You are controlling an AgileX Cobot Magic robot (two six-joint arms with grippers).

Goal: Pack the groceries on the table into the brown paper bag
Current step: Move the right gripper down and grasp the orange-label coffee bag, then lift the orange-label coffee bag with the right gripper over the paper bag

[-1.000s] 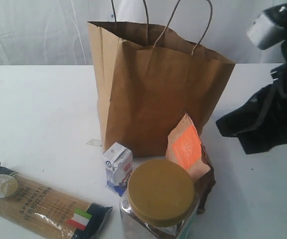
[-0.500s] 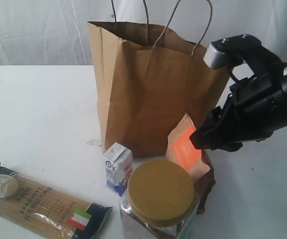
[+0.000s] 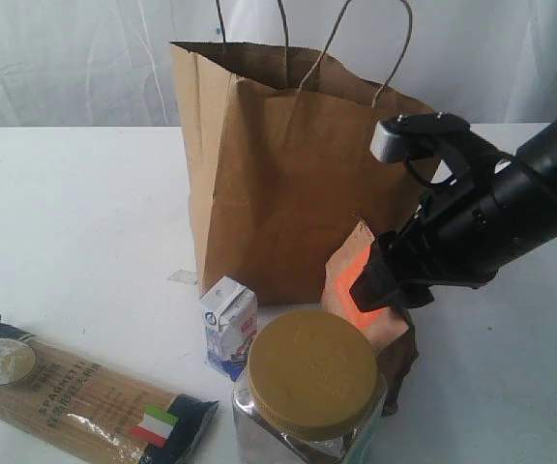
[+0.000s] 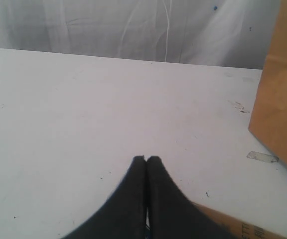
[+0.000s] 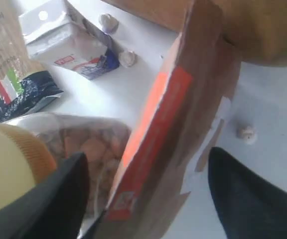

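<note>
The tall brown paper bag (image 3: 298, 174) stands open at the back of the table (image 3: 75, 213). In front of it stand the brown-orange pouch (image 3: 344, 274), a small white-blue carton (image 3: 228, 324) and a clear jar with a mustard lid (image 3: 312, 372). The spaghetti pack (image 3: 75, 391) lies flat at the front left. My right gripper (image 3: 380, 285) is open, and its fingers straddle the upright pouch (image 5: 183, 114) with a gap on each side. My left gripper (image 4: 146, 158) is shut and empty, well above the table with the spaghetti pack (image 4: 233, 226) under it.
The bag's (image 4: 283, 89) side wall stands well to the right of my left gripper. In the right wrist view the jar (image 5: 14, 164), the carton (image 5: 71, 45) and the spaghetti pack (image 5: 9, 64) crowd one side of the pouch. Bare white table (image 3: 511, 387) lies on the other side.
My right arm has swung in from the far right and come down over the pouch, and its jaws have opened. The groceries and the bag have not moved; my left gripper has shifted a little.
</note>
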